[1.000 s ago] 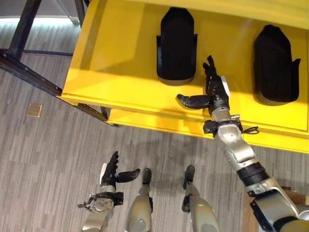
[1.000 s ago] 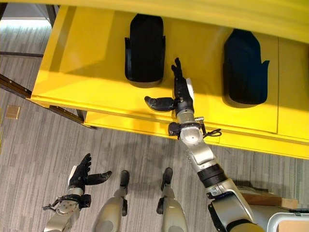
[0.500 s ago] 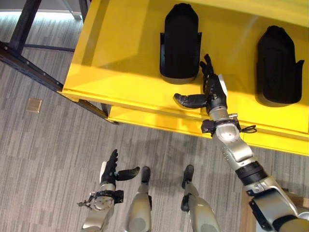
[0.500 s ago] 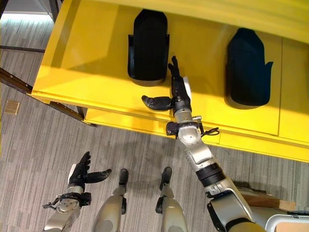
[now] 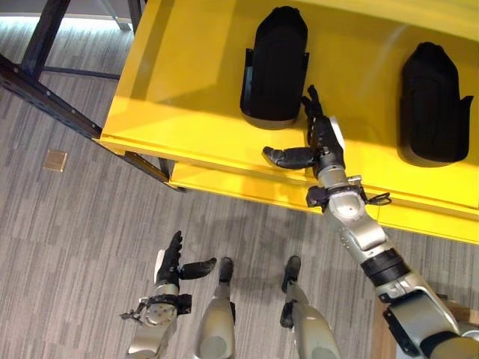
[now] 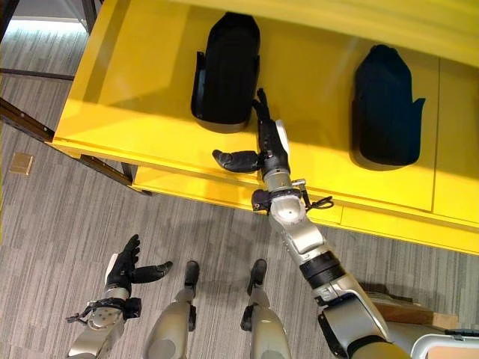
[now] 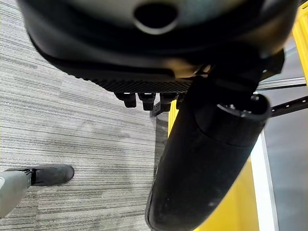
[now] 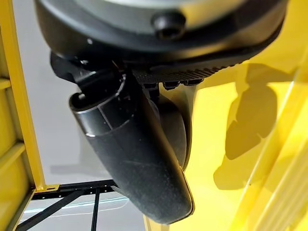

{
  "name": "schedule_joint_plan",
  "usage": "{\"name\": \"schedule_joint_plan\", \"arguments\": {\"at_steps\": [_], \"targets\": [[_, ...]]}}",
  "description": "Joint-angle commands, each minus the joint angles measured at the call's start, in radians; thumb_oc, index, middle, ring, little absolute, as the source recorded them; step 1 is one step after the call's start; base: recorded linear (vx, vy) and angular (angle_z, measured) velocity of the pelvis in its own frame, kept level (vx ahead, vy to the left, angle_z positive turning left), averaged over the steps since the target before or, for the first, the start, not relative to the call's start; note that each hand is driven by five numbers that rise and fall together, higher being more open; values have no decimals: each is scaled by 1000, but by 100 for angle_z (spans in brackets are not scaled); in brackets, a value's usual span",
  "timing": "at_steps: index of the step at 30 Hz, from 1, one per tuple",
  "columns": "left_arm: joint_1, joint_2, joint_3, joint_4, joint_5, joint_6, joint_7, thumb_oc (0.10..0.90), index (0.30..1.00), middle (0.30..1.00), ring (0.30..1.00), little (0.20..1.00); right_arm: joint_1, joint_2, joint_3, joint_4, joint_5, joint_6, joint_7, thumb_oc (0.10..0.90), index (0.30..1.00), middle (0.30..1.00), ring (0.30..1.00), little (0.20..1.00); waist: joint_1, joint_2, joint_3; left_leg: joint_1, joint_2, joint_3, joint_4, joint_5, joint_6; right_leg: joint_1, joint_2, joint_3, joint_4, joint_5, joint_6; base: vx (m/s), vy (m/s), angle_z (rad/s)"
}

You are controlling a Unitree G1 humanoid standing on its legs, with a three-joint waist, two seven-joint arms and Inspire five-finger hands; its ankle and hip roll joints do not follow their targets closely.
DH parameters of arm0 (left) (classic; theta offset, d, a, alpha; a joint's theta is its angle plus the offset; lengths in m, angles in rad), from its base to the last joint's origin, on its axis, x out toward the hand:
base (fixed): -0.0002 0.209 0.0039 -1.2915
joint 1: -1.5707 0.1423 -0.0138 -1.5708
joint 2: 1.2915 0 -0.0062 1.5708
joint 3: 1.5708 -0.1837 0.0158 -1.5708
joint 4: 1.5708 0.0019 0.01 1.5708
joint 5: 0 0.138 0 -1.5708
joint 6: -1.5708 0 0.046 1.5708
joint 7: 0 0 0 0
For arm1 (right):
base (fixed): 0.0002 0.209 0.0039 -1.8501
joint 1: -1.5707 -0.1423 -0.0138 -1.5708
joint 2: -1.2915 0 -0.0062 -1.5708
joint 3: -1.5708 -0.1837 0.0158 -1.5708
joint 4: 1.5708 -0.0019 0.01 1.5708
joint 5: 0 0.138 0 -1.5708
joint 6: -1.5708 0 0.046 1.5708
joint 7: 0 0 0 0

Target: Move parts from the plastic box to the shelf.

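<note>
1. Shelf point(image 5: 187, 90), bright yellow, runs across the upper part of our head views, above grey striped carpet point(image 5: 67, 247).
2. We see two black parts on it: the nearer black part point(image 5: 275, 63) lies toward the shelf's left half, the second black part point(image 5: 432, 101) well apart on the right.
3. Our right hand point(image 5: 322, 142) reaches over the shelf's front edge, fingers straight and spread, thumb stuck out sideways, holding nothing. Its fingertips point(image 5: 308, 96) sit just beside the nearer part's lower right corner; whether they touch it we cannot tell.
4. Our left hand point(image 5: 171, 267) hangs low over the carpet, fingers relaxed and empty.
5. A small tan square point(image 5: 53, 160) lies on the carpet, left of the shelf.
</note>
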Motion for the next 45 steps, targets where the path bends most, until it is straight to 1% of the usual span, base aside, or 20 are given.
{"name": "schedule_joint_plan", "arguments": {"at_steps": [1, 6, 7, 8, 9, 10, 14, 16, 17, 20, 25, 28, 31, 32, 38, 41, 42, 45], "targets": [[20, 82, -16, -85, -26, -55, 35, 900, 1000, 1000, 1000, 1000, -95, 44, 52, -33, 17, -49, 65, 900, 1000, 1000, 1000, 1000, 33, -19, -22, -51, 3, 15, -26, 53, 27, 73, -101, -26, 134, -147, 92, 0, 0, 0], [20, 83, -18, -86, -29, -52, 37, 900, 1000, 1000, 1000, 1000, -90, 33, 32, -51, -8, -46, 41, 900, 1000, 1000, 1000, 1000, 29, -22, -22, -49, 4, 14, -27, 52, 28, 73, -102, -26, 133, -147, 93, 0, 0, 0], [21, 82, -14, -83, -26, -49, 43, 900, 1000, 1000, 1000, 1000, -78, 9, 2, -88, -88, -40, 3, 900, 1000, 1000, 1000, 1000, 22, -24, -24, -48, 5, 15, -27, 51, 28, 72, -102, -24, 134, -147, 93, 0, 0, 0], [21, 81, -14, -84, -25, -49, 45, 900, 1000, 1000, 1000, 1000, -70, 1, -6, -106, -119, -39, -10, 900, 1000, 1000, 1000, 1000, 21, -24, -24, -47, 5, 15, -26, 50, 28, 72, -102, -23, 134, -147, 93, 0, 0, 0], [19, 75, -7, -88, -18, -43, 62, 900, 1000, 1000, 1000, 1000, -40, -29, -66, -186, -236, -31, -73, 900, 1000, 1000, 1000, 1000, 9, -27, -25, -47, 5, 18, -26, 48, 29, 69, -101, -19, 136, -147, 93, 0, 0, 0], [19, 75, -8, -89, -18, -42, 62, 900, 1000, 1000, 1000, 1000, -37, -29, -68, -189, -237, -29, -73, 900, 1000, 1000, 1000, 1000, 9, -27, -25, -47, 5, 18, -25, 48, 29, 69, -101, -19, 136, -147, 93, 0, 0, 0], [20, 66, -9, -101, -7, -36, 80, 900, 1000, 1000, 1000, 1000, 15, -32, -145, -298, -347, -29, -142, 900, 1000, 1000, 1000, 1000, -9, -32, -30, -45, 8, 22, -24, 46, 30, 65, -97, -12, 136, -147, 94, 0, 0, 0], [21, 65, -10, -99, -5, -34, 80, 900, 1000, 1000, 1000, 1000, 29, -31, -160, -317, -360, -33, -152, 900, 1000, 1000, 1000, 1000, -13, -33, -32, -45, 9, 24, -22, 45, 30, 66, -97, -12, 136, -147, 94, 0, 0, 0], [24, 61, -9, -103, -1, -31, 83, 900, 1000, 1000, 1000, 1000, 53, -33, -191, -355, -393, -36, -180, 900, 1000, 1000, 1000, 1000, -22, -34, -35, -41, 11, 27, -21, 43, 29, 66, -94, -7, 135, -148, 93, 0, 0, 0], [31, 57, -9, -103, 2, -27, 84, 900, 1000, 1000, 1000, 1000, 94, -29, -215, -404, -435, -36, -195, 900, 1000, 1000, 1000, 1000, -32, -35, -43, -35, 13, 31, -22, 41, 29, 66, -91, 0, 137, -149, 92, 0, 0, 0], [40, 50, -3, -97, 20, -24, 86, 900, 1000, 1000, 1000, 1000, 158, -46, -251, -476, -539, -29, -216, 900, 1000, 1000, 1000, 1000, -49, -37, -58, -23, 20, 40, -19, 38, 25, 71, -84, 7, 136, -152, 92, -3, -6, -10], [44, 48, 1, -97, 26, -26, 88, 900, 1000, 1000, 1000, 1000, 188, -45, -262, -502, -553, -33, -219, 900, 1000, 1000, 1000, 1000, -55, -35, -64, -16, 21, 42, -20, 38, 24, 76, -82, 12, 135, -153, 91, 0, -4, -6], [58, 40, 16, -86, 38, -24, 82, 900, 1000, 1000, 1000, 1000, 281, -54, -293, -546, -564, -54, -195, 900, 1000, 1000, 1000, 1000, -75, -32, -82, 4, 29, 51, -23, 35, 21, 87, -77, 18, 137, -160, 90, 14, -6, -5], [59, 39, 15, -86, 38, -24, 82, 900, 1000, 1000, 1000, 1000, 285, -55, -294, -549, -564, -53, -194, 900, 1000, 1000, 1000, 1000, -75, -32, -83, 5, 29, 51, -24, 35, 21, 88, -77, 18, 137, -160, 90, 0, 0, 0], [80, 28, 30, -80, 53, -30, 74, 900, 1000, 1000, 1000, 1000, 394, -98, -346, -582, -652, -58, -192, 900, 1000, 1000, 1000, 1000, -95, -21, -105, 31, 35, 57, -32, 37, 17, 102, -68, 24, 139, -167, 90, 13, -7, -6], [88, 24, 38, -72, 69, -32, 69, 900, 1000, 1000, 1000, 1000, 448, -137, -374, -587, -720, -60, -190, 900, 1000, 1000, 1000, 1000, -105, -16, -116, 45, 37, 61, -36, 36, 15, 109, -63, 30, 141, -173, 89, 29, -9, -7], [89, 23, 36, -72, 70, -32, 69, 900, 1000, 1000, 1000, 1000, 451, -138, -375, -589, -721, -60, -190, 900, 1000, 1000, 1000, 1000, -104, -15, -116, 46, 38, 61, -36, 36, 15, 110, -63, 30, 141, -174, 89, 20, -5, -4], [99, 16, 50, -64, 82, -39, 57, 900, 1000, 1000, 1000, 1000, 534, -170, -417, -575, -766, -59, -174, 900, 1000, 1000, 1000, 1000, -115, -5, -129, 64, 43, 69, -42, 36, 12, 122, -58, 34, 144, -181, 89, 38, -16, -1]]}}
